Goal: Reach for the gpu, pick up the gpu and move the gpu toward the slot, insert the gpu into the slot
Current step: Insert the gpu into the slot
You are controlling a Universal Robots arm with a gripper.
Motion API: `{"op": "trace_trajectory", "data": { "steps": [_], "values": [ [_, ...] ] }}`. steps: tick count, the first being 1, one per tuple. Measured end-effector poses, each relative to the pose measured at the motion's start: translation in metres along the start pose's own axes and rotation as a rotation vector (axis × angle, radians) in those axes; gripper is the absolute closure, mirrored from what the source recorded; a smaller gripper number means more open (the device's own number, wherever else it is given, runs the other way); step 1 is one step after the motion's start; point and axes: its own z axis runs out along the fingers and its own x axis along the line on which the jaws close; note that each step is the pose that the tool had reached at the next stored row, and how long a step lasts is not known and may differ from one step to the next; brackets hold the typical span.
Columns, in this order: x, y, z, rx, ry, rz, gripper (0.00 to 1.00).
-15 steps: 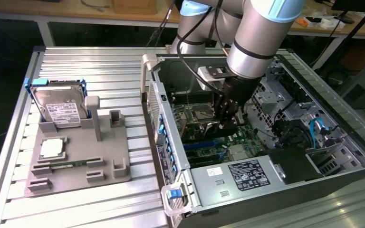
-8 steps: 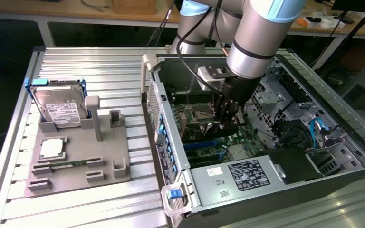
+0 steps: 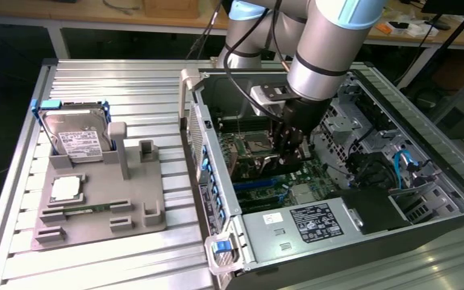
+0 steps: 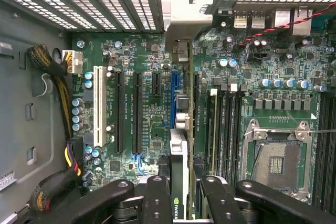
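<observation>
A ribbed aluminium table [image 3: 127, 78] carried an open computer case [image 3: 425, 127] on the exterior view's right, with a wooden bench [image 3: 95, 15] behind it. Inside the case, the gripper [image 4: 182, 182] was clenched on the gpu [image 4: 178, 163], its black fingers [image 4: 157, 192] pressing both faces of the card, which showed edge-on. The gpu stood upright over the green motherboard [image 4: 147, 108], parallel to the blue slot [image 4: 172, 98] and just beside it. Whether its edge touched the slot could not be told. The processor socket [image 4: 275, 161] lay further off on the board. The arm [image 3: 328, 54] slanted into the case from the far side. On the exterior view's left, a grey tray [image 3: 135, 199] held a hard drive [image 3: 75, 136].
</observation>
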Motion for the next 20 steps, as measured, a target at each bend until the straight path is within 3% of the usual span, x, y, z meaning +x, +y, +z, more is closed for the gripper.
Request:
{"op": "trace_trajectory", "data": {
  "steps": [5, 6, 7, 20],
  "values": [
    [0.0002, 0.0003, -0.0055, 0.0085, 0.0001, 0.000, 0.73],
    [0.0002, 0.0005, -0.0055, 0.0132, 0.0003, 0.001, 0.73],
    [0.0001, 0.0016, -0.0054, 0.0252, 0.0007, 0.001, 0.73],
    [0.0056, 0.0094, -0.0051, 0.0255, 0.0007, 0.001, 0.73]
  ]
}}
